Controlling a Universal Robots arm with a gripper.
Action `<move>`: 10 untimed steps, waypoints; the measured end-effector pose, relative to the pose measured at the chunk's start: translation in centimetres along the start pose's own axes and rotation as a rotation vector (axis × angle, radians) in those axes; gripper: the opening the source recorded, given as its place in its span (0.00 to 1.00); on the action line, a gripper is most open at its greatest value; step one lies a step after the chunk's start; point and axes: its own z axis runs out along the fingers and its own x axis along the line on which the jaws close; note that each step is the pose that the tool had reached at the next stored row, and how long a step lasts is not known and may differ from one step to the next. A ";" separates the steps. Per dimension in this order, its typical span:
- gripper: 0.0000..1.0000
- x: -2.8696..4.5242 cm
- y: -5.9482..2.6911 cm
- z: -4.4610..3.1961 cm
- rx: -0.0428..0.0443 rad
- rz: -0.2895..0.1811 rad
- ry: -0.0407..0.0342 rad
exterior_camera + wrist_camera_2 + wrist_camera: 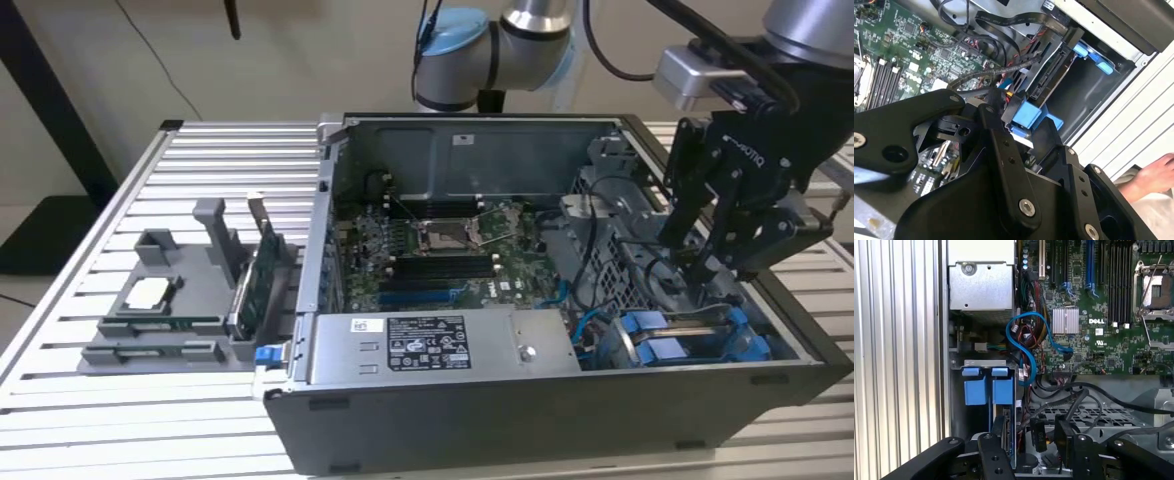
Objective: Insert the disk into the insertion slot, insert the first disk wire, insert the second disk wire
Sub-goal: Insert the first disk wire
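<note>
Gripper [705, 272] spread apart over blue-framed disk [1003, 391], black cables [1080, 386] crowding alongside, motherboard [1094, 340] beyond

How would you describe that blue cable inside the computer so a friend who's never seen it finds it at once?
Start at the open computer case on the slatted table. Beside its silver box, at the green board's edge, a thin cable curls in a loop. The wires around it are black, red or yellow; it alone is bright blue.

Soft even light; table [200, 150] bright, case [534, 440] interior shadowed.
</note>
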 end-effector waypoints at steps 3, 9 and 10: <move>0.53 0.00 0.01 0.10 0.0016 0.000 -0.0001; 0.51 0.00 0.01 0.04 0.0043 -0.001 -0.0001; 0.51 0.00 0.01 0.00 0.0043 -0.001 -0.0002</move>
